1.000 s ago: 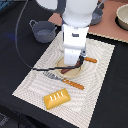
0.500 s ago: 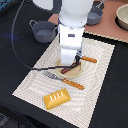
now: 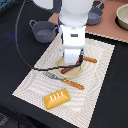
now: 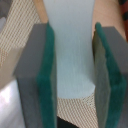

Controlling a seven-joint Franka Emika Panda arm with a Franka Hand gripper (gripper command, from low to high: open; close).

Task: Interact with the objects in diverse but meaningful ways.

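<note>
At the same height as before, the gripper (image 4: 71,75) has its jaws around a pale flat piece (image 4: 70,50), though whether it grips it cannot be told; yellow bread loaf (image 3: 55,98) lies at six o'clock.

fork (image 3: 64,80) beside plate (image 3: 74,73), loaf (image 3: 55,98) well apart

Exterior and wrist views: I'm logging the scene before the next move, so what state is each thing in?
Gripper: jaws around a pale flat piece; grip cannot be told.
Pale flat piece: between the pads.
Sausage: lying on the round plate, below the gripper.
Fork: lying flat on the mat.
Bread loaf: lying flat on the mat, apart from the gripper.
Grey pot: upright, off the mat.
</note>
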